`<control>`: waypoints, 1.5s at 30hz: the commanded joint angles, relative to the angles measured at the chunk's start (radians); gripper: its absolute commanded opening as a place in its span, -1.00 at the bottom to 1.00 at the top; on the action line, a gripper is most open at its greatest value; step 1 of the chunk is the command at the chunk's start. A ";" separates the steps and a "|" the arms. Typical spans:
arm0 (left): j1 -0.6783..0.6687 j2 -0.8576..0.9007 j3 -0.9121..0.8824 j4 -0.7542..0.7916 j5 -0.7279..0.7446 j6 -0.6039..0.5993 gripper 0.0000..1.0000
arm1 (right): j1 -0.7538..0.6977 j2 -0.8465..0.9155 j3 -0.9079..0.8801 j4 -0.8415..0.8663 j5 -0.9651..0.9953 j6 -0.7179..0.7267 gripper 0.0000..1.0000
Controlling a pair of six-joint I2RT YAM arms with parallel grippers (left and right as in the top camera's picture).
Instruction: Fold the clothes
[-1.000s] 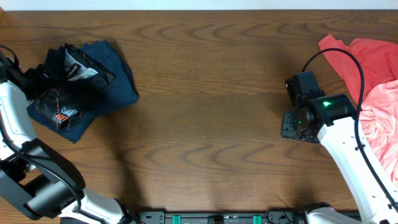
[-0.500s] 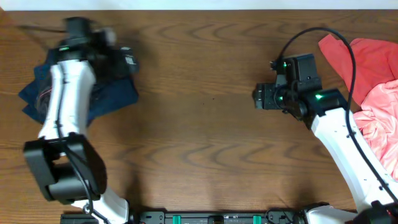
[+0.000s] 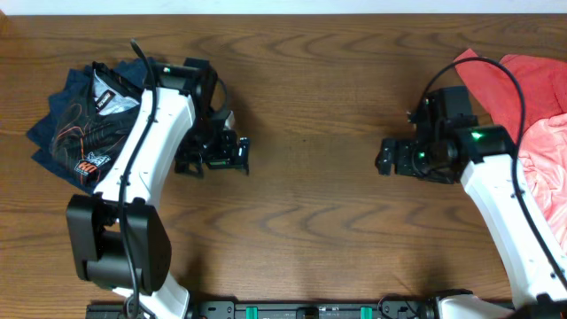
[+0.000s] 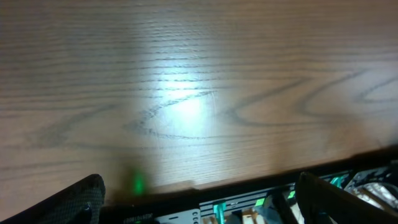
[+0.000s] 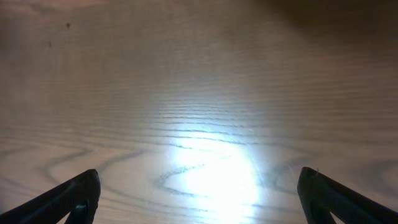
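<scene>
Since half a second ago, our left arm has swung away from the pile. Our left gripper (image 3: 232,152) now hangs over bare wood, toward the middle of the table (image 3: 301,80). Its fingers (image 4: 74,202) are spread wide and hold nothing. Our right gripper (image 3: 387,158) has slid a little toward the near edge. Its fingers (image 5: 68,199) are wide apart too, with nothing between them.

We think one part is done. The black jersey (image 3: 84,133) lies folded on the navy garment (image 3: 53,115) by the far left corner. The coral-red garment (image 3: 532,84) and the pink garment (image 3: 545,177) lie in a loose heap at the right edge, so we think they are not folded yet.

The table is brown wood with wavy lines, and a bright spot of light shines on it. A dark rail (image 3: 310,310) runs along the near edge. We see only a pale strip past the far edge.
</scene>
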State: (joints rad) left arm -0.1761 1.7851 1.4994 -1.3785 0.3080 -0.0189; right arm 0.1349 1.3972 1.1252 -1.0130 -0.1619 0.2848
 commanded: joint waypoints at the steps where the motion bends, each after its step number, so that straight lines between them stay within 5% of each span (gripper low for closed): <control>1: -0.028 -0.136 -0.080 0.051 -0.010 0.032 0.96 | 0.005 -0.118 -0.023 0.012 0.087 0.041 0.98; 13: -0.084 -1.071 -0.732 0.738 -0.223 -0.035 0.96 | 0.167 -0.787 -0.420 0.330 0.364 0.044 0.98; 20: -0.084 -1.434 -0.792 0.679 -0.223 -0.035 0.96 | 0.167 -0.926 -0.478 0.189 0.364 0.044 0.98; 32: -0.085 -1.520 -0.792 0.593 -0.223 -0.035 0.96 | 0.167 -0.925 -0.478 -0.062 0.364 0.044 0.98; 45: -0.084 -1.520 -0.792 0.460 -0.223 -0.035 0.96 | 0.158 -0.970 -0.482 -0.093 0.369 0.032 0.99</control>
State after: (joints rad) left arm -0.2573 0.2665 0.7109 -0.9035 0.0971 -0.0486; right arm 0.2897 0.4641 0.6529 -1.1046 0.1852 0.3145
